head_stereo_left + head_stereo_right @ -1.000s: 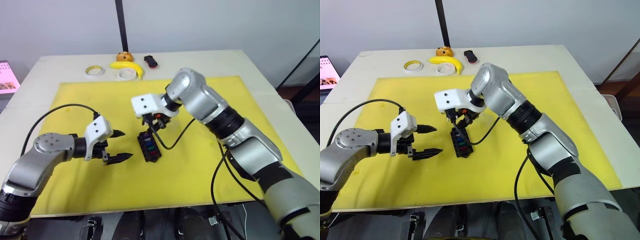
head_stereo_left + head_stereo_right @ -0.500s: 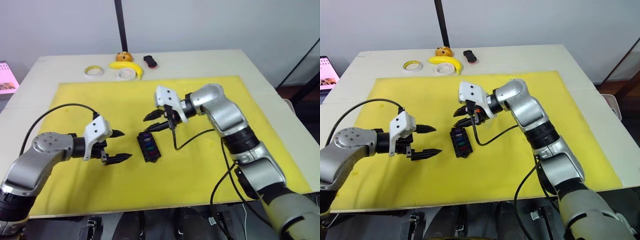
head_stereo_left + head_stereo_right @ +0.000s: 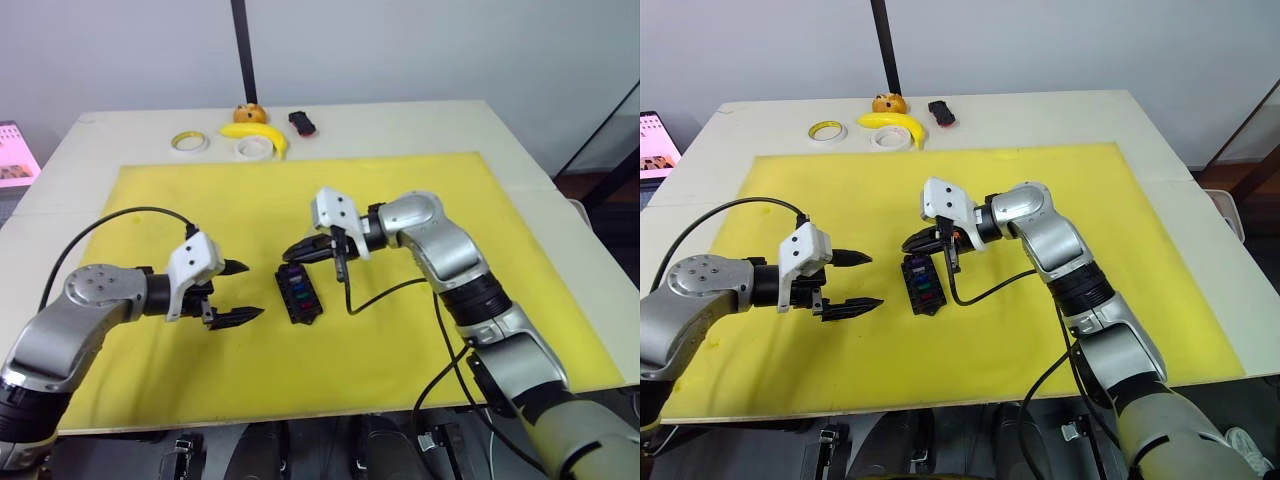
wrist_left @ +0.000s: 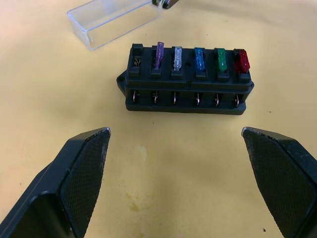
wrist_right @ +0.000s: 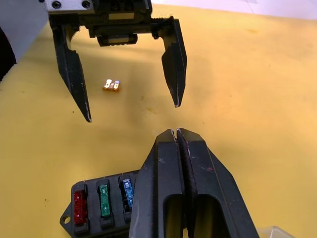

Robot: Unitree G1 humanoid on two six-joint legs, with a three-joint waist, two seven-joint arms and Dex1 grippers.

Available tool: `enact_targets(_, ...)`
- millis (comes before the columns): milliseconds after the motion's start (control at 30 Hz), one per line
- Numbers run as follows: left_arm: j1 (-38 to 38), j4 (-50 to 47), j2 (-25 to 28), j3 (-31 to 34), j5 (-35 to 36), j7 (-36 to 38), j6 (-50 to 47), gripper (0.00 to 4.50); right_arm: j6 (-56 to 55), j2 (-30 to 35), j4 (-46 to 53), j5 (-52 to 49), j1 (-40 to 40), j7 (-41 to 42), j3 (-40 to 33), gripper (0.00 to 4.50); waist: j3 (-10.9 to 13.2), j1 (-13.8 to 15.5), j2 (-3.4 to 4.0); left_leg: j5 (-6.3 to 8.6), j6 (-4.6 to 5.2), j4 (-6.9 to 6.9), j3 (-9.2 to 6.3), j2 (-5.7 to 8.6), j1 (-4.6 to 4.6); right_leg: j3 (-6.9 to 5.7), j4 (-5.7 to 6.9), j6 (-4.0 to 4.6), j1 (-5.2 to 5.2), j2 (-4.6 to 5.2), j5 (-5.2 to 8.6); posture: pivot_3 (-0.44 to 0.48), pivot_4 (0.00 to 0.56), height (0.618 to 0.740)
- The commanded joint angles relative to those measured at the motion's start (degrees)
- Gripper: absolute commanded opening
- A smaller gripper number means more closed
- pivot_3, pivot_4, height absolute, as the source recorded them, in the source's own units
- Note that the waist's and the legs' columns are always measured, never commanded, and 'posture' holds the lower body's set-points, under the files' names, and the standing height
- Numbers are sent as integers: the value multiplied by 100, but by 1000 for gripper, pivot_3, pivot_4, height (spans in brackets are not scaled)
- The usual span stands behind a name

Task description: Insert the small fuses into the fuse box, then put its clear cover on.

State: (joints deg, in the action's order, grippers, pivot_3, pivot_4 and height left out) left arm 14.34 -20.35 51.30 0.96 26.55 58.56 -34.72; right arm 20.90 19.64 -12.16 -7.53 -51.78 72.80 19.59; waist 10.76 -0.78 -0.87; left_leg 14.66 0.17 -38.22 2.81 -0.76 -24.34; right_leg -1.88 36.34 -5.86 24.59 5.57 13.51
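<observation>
Fuse box (image 3: 298, 294) between open left pincer (image 3: 243, 291) and closed right pincer (image 3: 290, 253).

The right claw (image 5: 177, 136) hides part of the fuse box (image 5: 99, 206), cut off by the edge.

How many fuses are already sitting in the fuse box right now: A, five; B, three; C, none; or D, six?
A: the left wrist view shows five fuses standing in the back row of the fuse box (purple, clear-grey, blue, green, red), with the slot at the purple end empty, while a yellow fuse lies loose on the mat.
</observation>
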Motion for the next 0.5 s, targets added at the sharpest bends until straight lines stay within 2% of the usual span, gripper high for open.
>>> enact_targets(33, 67, -165, 71, 106, 14, -29, -18, 4500, -209, -60, -54, -59, 35, 43, 20, 74, 0, -1, 0, 0, 0, 0, 0, 0, 0, 0, 0, 0, 0, 0, 0, 0, 150, 740)
enact_targets(500, 49, -239, 68, 103, 6, -62, -71, 4500, -609, -207, -696, 54, -26, 21, 116, 74, 0, -4, 0, 0, 0, 0, -1, 0, 0, 0, 0, 0, 0, 0, 0, 0, 150, 740)
